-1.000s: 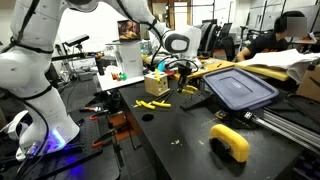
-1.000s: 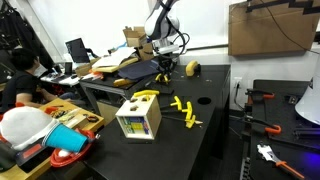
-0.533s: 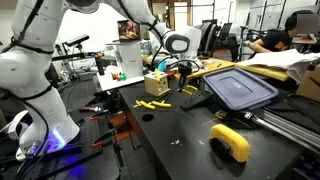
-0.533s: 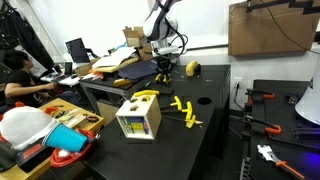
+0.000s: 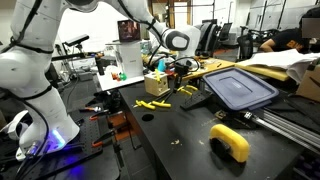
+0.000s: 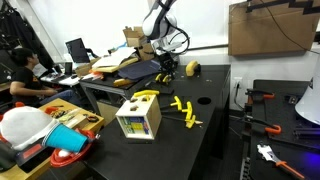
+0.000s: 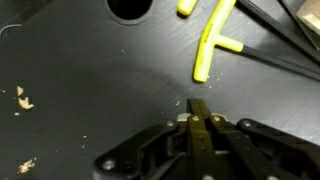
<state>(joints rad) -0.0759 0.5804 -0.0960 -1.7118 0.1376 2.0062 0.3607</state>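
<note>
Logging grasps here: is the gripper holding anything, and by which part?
Nothing is held. In the wrist view the gripper is shut, its jaws pressed together and empty, over the black table; the yellow piece lies apart from it.

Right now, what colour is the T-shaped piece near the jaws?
Yellow T-shaped piece, clearest in the wrist view.

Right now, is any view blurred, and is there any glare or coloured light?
Wrist view: mostly clear; the shut gripper and the yellow piece have fairly crisp edges, and the black table shows a dull sheen. In an exterior view: sharper, with a violet glow at the robot base.
</note>
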